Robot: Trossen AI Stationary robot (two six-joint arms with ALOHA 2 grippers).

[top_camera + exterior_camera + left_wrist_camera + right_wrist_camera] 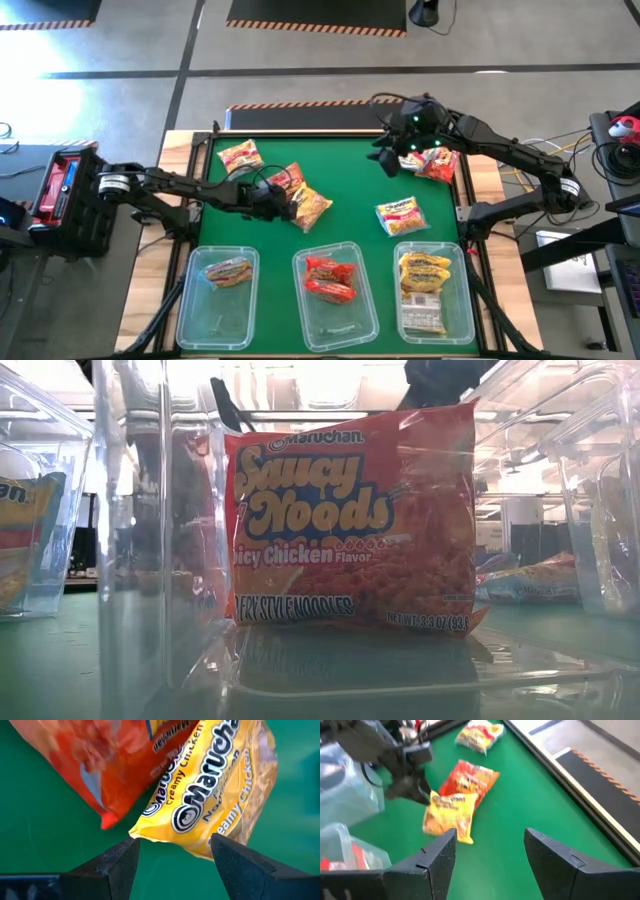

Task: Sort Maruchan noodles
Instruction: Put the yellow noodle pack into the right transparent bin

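Fingers of left gripper (172, 855) spread, just beside yellow packet (312, 208) overlapping red packet (291, 181) mid-mat; right gripper (490, 852) spread too, raised at far right above two packets (432, 162); sorted packets in three near bins (338, 330).

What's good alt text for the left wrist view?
The left claw, open, sits just short of a yellow Maruchan Creamy Chicken packet on the green table. The yellow packet overlaps a red one's edge.
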